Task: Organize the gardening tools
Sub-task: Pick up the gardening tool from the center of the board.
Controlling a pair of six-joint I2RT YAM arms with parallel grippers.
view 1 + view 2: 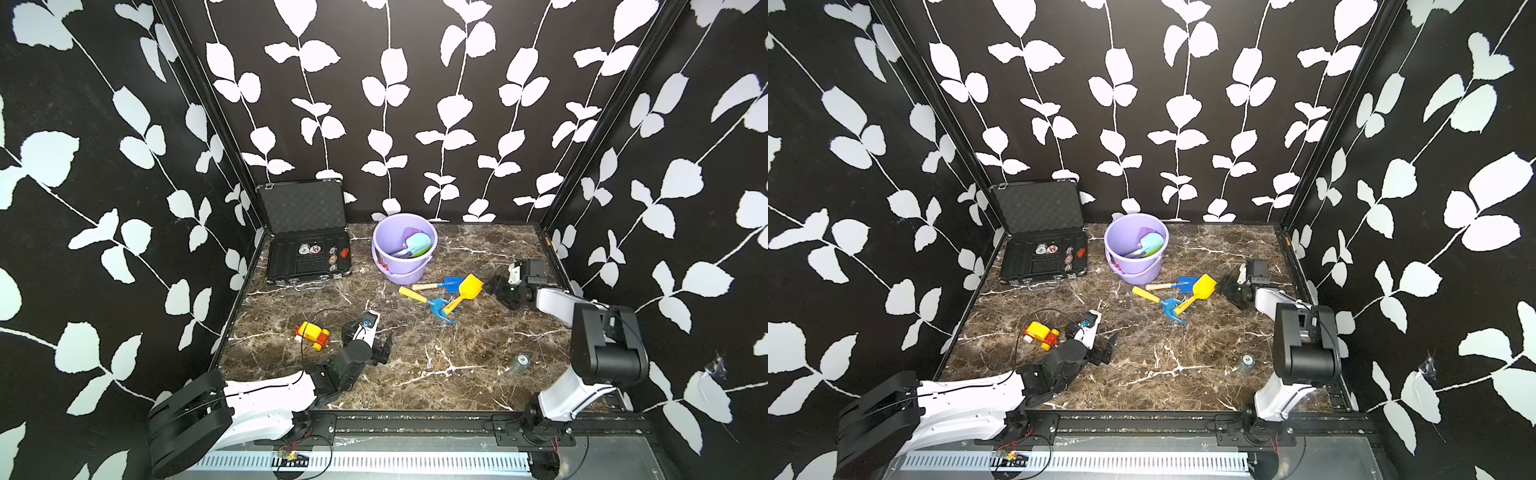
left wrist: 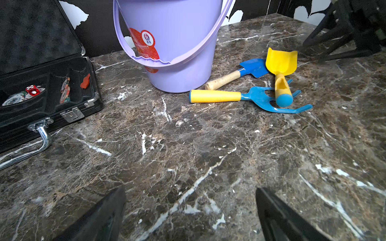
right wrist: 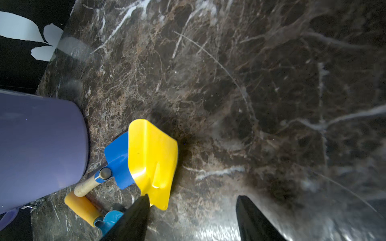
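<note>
1. Bright, even overhead light fills both top views; the dark brown marble-patterned tabletop (image 1: 415,365) carries only short, soft shadows.
2. Wide-angle bowing curves the black leaf-print walls (image 1: 83,208) at 3 and 9 o'clock.
3. Right wrist view: the yellow plastic scoop (image 3: 152,158) is sharp, with a glare streak and a dark shadow beside it; the marble blurs toward the frame's edge.
4. Left wrist view: the lavender plastic bucket (image 2: 177,52) reads crisp.

The dark marbled desk (image 1: 436,340) bears an open black case (image 1: 307,277) and a lavender bucket (image 1: 405,272) at the back. Beside the bucket lie a blue trowel (image 1: 440,284), a blue rake (image 1: 419,296) and a yellow scoop (image 1: 469,287), which lies across the rake's head. Nearer the front are a toy vehicle (image 1: 311,334) and a small clear round thing (image 1: 520,362).
</note>
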